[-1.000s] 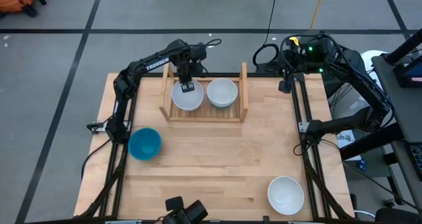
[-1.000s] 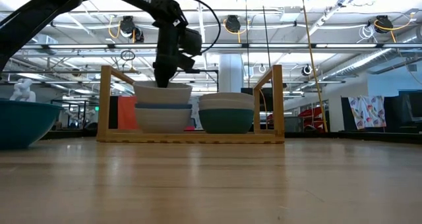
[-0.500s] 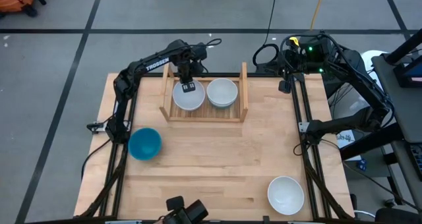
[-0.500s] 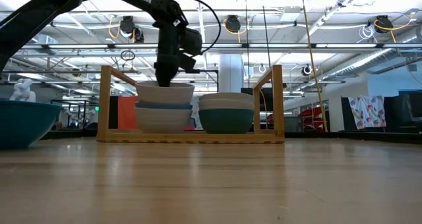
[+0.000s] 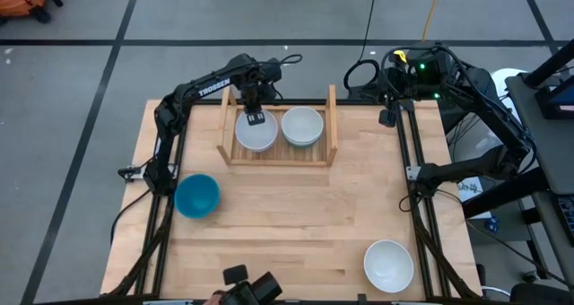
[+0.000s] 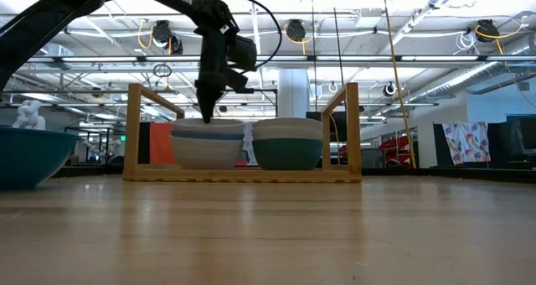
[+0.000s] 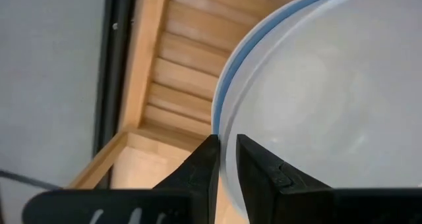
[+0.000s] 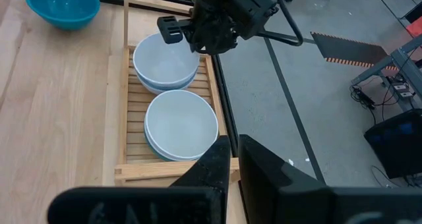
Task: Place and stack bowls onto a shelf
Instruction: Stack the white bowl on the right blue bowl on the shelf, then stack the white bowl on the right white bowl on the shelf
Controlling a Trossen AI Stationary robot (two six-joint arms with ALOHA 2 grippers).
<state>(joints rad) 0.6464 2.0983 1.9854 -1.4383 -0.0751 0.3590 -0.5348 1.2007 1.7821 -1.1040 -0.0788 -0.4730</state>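
Left gripper (image 5: pixel 256 118): your left arm reaches over the back of the shelf; its gripper sits at the far rim of the left stack; in the left wrist view the two fingers (image 7: pixel 206 163) straddle the rim of the top white bowl (image 7: pixel 316 99), nearly closed on it; the gripper has let go of that rim.
Left stack (image 6: pixel 207 144): the white bowl sits nested on the pile; a blue bowl's edge (image 7: pixel 227 85) shows just beneath its rim; a white bowl is at the bottom in the low view.
Right stack (image 5: pixel 302 126): just beside the left stack in the shelf; white on top, dark green bowl (image 6: pixel 287 154) underneath.
Shelf (image 5: pixel 277 156): slatted wooden tray at the back middle of the desk (image 5: pixel 296 215); upright boards at both ends; both stacks stand between them.
Loose blue bowl (image 5: pixel 197 196): upright on the desk near its left edge, well apart from the shelf.
Loose white bowl (image 5: pixel 388 264): upright near the front right corner of the desk.
Right gripper (image 8: pixel 231 159): your right arm waits behind the desk's right side; its wrist view looks down at the shelf; fingers close together with a narrow gap, holding nothing.
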